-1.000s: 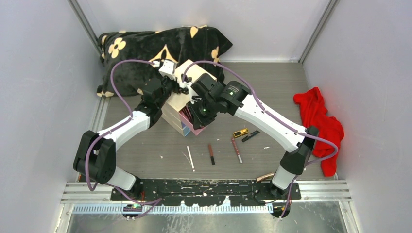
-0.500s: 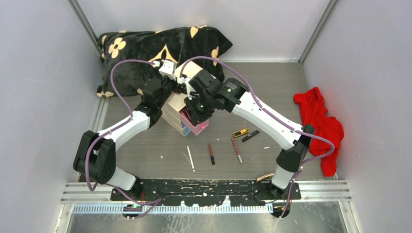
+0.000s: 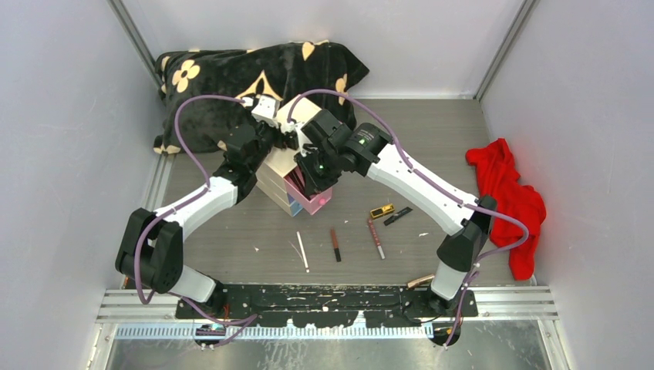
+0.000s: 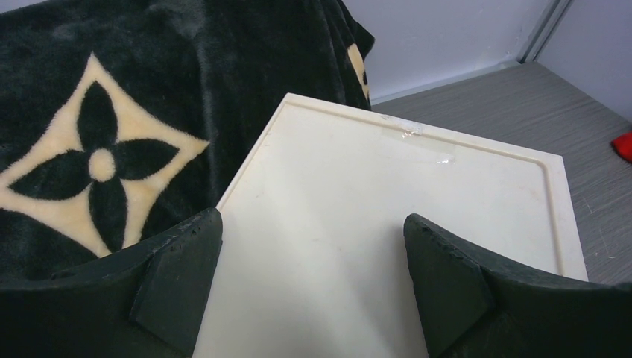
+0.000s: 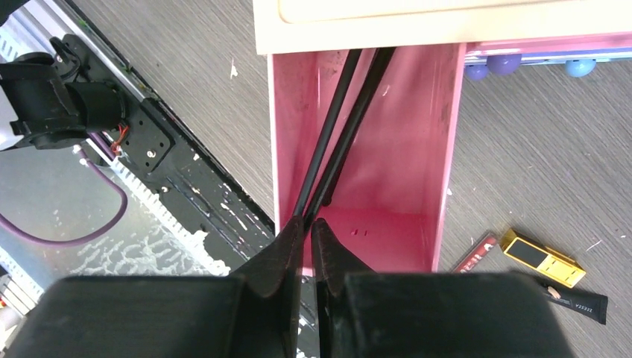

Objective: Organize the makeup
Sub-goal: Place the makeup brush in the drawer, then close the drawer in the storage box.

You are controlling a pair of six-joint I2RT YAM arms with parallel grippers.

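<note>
The cream box (image 4: 417, 194) has its pink drawer (image 5: 444, 149) pulled out, also seen in the top view (image 3: 318, 203). Two thin black pencils (image 5: 332, 134) lie slanted in it. My right gripper (image 5: 307, 224) hangs over the drawer's front, jaws closed on the near end of a black pencil. My left gripper (image 4: 313, 283) is open and rests on the box's top. On the table lie a white pencil (image 3: 303, 252), two red-brown pencils (image 3: 335, 244) (image 3: 376, 238), a gold-black compact (image 3: 382, 210), a black tube (image 3: 397, 216) and a gold tube (image 3: 421, 281).
A black blanket with cream flowers (image 3: 254, 73) lies behind the box. A red cloth (image 3: 509, 196) lies at the right wall. Blue knobs (image 5: 577, 67) of the lower drawers show beside the pink drawer. The arms' base rail (image 3: 324, 297) runs along the near edge.
My right gripper has moved a little back, further over the pink drawer. The left arm and the loose makeup have not moved.
</note>
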